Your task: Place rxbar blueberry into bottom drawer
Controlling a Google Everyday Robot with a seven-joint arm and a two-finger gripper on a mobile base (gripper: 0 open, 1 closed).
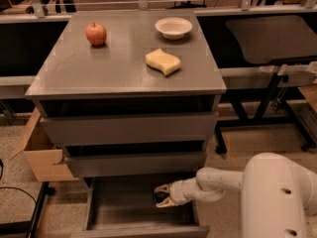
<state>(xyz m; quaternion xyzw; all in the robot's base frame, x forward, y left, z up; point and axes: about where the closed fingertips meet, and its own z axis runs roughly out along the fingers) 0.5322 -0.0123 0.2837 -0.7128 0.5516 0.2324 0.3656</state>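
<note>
Gripper (162,197) sits inside open bottom drawer (119,209), right side, claw pinching the dark snack bar (157,198) above drawer floor.

**Grey cabinet top (124,76) with three things on it, all high above your gripper (161,196)**

Your gripper sits low in the open bottom drawer (119,209), toward its right side, so everything on the top lies above and beyond it. The red apple (96,33) stands farthest off, up and to the gripper's left, near the back. The pale bowl (174,28) sits upright by the back edge, almost straight above the gripper. The yellow wavy sponge (163,62) lies flat just in front of the bowl, nearest to your gripper. None of the three touch.
</note>
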